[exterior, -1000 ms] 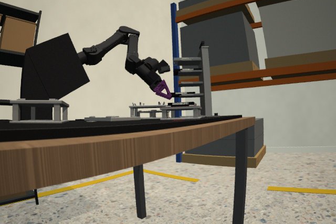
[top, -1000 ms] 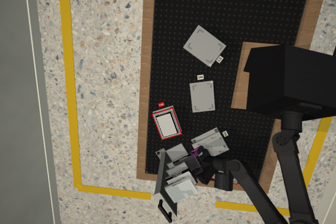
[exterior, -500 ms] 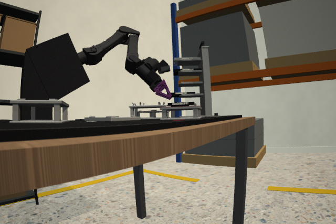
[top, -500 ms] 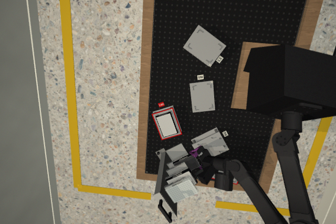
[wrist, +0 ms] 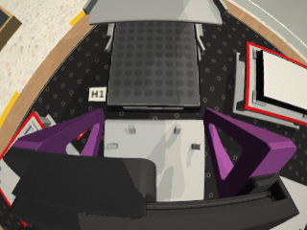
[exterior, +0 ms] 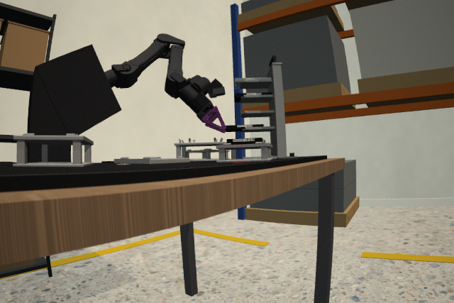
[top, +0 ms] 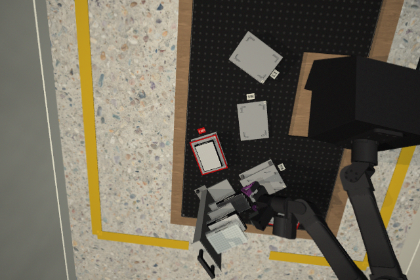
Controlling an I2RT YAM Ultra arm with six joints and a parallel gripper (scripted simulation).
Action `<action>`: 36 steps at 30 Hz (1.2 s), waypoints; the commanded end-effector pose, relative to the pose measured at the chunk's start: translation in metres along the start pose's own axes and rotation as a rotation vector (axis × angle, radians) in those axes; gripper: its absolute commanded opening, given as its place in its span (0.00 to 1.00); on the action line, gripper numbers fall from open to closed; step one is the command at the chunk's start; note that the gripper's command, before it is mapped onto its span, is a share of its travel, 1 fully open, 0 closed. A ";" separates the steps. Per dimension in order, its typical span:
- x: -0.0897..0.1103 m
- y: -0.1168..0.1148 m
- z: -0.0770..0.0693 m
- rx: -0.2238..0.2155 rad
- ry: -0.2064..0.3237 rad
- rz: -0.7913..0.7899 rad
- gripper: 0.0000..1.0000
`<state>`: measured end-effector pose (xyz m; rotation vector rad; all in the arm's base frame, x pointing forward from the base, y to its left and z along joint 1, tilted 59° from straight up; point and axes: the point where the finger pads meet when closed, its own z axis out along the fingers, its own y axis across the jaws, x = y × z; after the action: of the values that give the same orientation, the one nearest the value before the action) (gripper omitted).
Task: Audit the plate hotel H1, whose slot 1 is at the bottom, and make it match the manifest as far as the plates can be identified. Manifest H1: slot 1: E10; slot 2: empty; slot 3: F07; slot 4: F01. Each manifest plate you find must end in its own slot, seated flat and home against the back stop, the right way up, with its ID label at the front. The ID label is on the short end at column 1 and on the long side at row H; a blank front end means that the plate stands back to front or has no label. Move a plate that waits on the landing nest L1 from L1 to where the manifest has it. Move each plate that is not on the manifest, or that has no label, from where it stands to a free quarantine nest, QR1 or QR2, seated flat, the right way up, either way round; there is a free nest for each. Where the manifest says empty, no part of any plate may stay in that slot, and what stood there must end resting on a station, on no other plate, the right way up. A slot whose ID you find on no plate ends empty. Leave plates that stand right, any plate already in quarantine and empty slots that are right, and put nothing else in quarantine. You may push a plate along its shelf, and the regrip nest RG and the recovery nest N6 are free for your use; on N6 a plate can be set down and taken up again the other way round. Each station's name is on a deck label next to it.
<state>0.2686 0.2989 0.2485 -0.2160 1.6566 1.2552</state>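
The plate hotel H1 (exterior: 261, 114) stands at the table's near corner and also shows in the overhead view (top: 220, 217). A dark plate (wrist: 153, 64) (exterior: 242, 128) lies flat on its lowest shelf, its near end sticking out a little at the front. My gripper (wrist: 153, 113) is open. Its purple fingers stand just short of the plate's near end, one to each side, and hold nothing. From the side, the fingertips (exterior: 220, 129) are level with that shelf. Another dark plate sits on the third shelf (exterior: 252, 97). I cannot read any plate label.
A red-framed quarantine nest (top: 207, 155) holds a white plate; it also shows in the wrist view (wrist: 282, 86). Nests N6 (top: 252, 120) and L1 (top: 254, 56) are bare. The regrip nest (top: 262, 178) lies under my wrist. A second red frame (wrist: 19, 148) is at my left.
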 end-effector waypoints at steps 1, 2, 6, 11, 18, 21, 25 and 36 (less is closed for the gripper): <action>-0.004 0.001 -0.005 0.002 -0.026 -0.004 1.00; -0.003 0.001 -0.006 0.002 -0.026 -0.004 1.00; 0.002 0.001 -0.011 0.002 -0.026 -0.003 1.00; 0.005 0.001 -0.014 0.002 -0.026 -0.003 1.00; 0.014 0.001 -0.022 0.002 -0.026 -0.003 1.00; 0.017 0.001 -0.026 0.002 -0.026 -0.003 1.00; 0.021 0.001 -0.029 0.002 -0.026 -0.003 1.00; 0.033 0.000 -0.041 0.002 -0.025 -0.003 1.00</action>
<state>0.2270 0.2841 0.2179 -0.2230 1.6582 1.2589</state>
